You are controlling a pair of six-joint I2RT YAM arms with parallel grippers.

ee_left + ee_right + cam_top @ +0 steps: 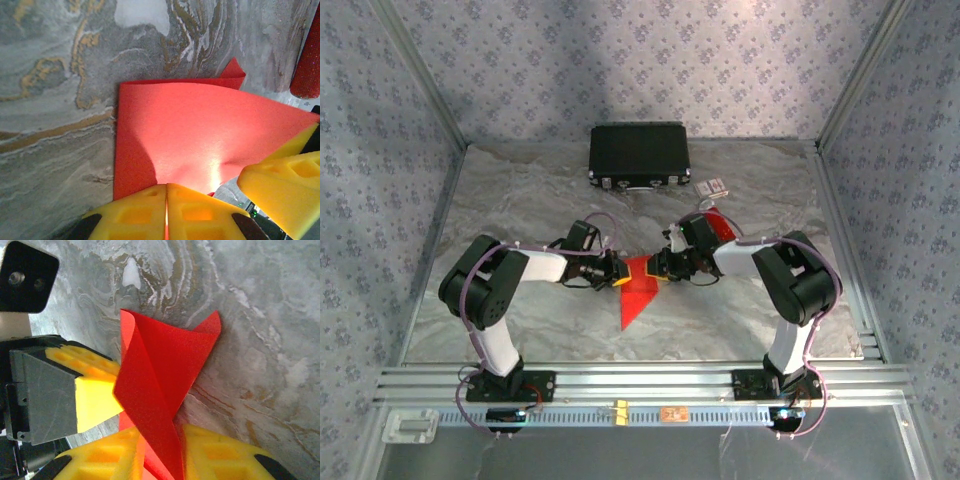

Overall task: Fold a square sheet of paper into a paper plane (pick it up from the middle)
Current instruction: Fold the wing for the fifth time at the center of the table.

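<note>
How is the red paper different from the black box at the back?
The red paper is thin, creased and pinched in the left gripper mid-table; the black case is boxy and lies flat at the far edge. The paper looks smaller than the case. Both are over the marbled table.

We see a lab test booth: wallpapered panels (620, 60), aluminium framing (640, 378), and a marbled tabletop (740, 310) under the jaws.

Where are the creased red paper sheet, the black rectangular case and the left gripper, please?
Creased red paper sheet (636, 292): top view, its middle.
Black rectangular case (640, 153): top view, lid centre.
Left gripper (166, 192): left wrist view, between fingertips.
</note>
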